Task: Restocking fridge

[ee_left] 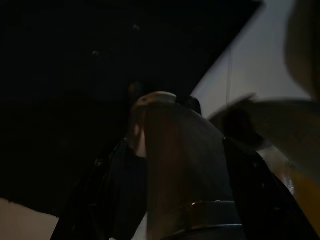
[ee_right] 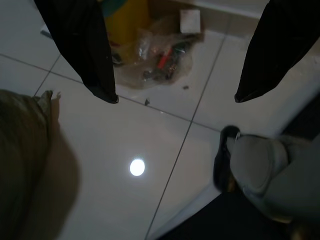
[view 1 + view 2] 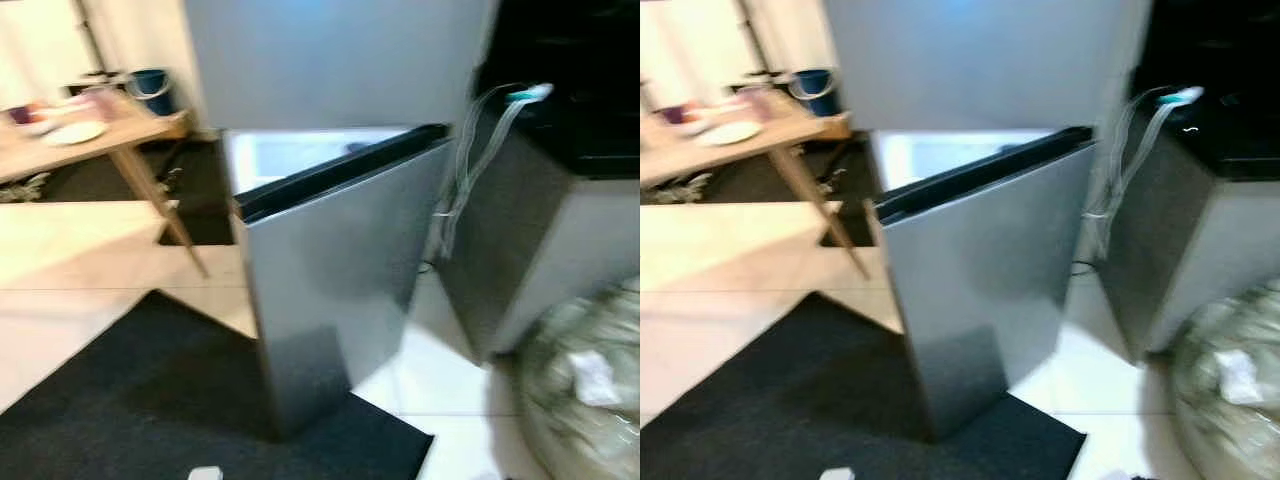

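The tall silver fridge [image 3: 330, 60] stands ahead, its lower silver door [image 3: 340, 290] swung open across a black mat [image 3: 150, 400]; a wooden table [image 3: 90, 135] sits far left. The left gripper [image 1: 175, 165] clasps a dim brown bottle [image 1: 182, 170]. The right gripper [image 2: 172, 97] hangs spread wide, holding nothing, over white floor tiles [image 2: 150, 150].

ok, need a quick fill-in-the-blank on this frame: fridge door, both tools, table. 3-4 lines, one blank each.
1. The silver fridge door stands ____.
2. The left tool is shut on a ____.
3. The right tool hangs over white floor tiles with its fingers ____.
4. The wooden table stands to the fridge's ____.

Missing words: open; bottle; open; left
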### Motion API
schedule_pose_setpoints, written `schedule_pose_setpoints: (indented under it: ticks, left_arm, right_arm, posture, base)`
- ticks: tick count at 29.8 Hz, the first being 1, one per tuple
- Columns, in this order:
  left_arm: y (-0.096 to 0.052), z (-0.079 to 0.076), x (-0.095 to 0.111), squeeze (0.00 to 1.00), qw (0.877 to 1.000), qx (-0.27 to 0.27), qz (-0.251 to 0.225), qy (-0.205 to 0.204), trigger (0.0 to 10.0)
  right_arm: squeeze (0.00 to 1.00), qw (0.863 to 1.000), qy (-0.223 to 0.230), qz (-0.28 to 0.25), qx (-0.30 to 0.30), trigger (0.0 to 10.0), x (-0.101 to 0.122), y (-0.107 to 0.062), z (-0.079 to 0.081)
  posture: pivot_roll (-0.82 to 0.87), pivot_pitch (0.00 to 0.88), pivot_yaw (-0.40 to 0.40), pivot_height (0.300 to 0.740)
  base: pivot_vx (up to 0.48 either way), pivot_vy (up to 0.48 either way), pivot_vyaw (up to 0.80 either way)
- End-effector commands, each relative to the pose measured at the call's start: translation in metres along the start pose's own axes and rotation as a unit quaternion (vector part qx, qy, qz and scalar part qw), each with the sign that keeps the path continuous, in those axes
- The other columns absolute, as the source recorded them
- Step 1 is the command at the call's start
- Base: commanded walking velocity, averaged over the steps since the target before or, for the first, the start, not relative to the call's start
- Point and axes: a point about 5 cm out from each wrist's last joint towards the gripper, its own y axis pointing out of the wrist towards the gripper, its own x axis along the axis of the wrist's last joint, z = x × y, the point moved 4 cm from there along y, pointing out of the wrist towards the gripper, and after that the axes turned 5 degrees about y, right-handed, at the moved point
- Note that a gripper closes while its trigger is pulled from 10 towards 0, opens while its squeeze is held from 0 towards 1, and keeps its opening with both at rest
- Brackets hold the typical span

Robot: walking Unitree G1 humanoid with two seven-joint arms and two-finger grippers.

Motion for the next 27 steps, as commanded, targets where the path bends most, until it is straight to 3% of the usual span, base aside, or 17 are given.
schedule_pose_setpoints:
  ticks: [1, 27]
  left_arm:
    - [-0.0018, -0.0001, -0.0112, 0.00, 1.000, 0.000, 0.022, 0.003, 10.0]
    - [-0.0018, -0.0025, -0.0162, 0.00, 1.000, 0.000, 0.028, 0.001, 10.0]
  right_arm:
    - [0.00, 1.000, 0.002, 0.007, -0.002, 10.0, -0.0057, -0.0001, 0.0008]
    - [0.00, 1.000, -0.025, 0.014, -0.004, 10.0, -0.0138, -0.0007, 0.0014]
  posture:
    - [-0.18, 0.052, 0.027, 0.740]
    - [-0.19, 0.063, 0.018, 0.740]
  base:
    - [0.000, 0.000, 0.79]
    - [0.000, 0.000, 0.79]
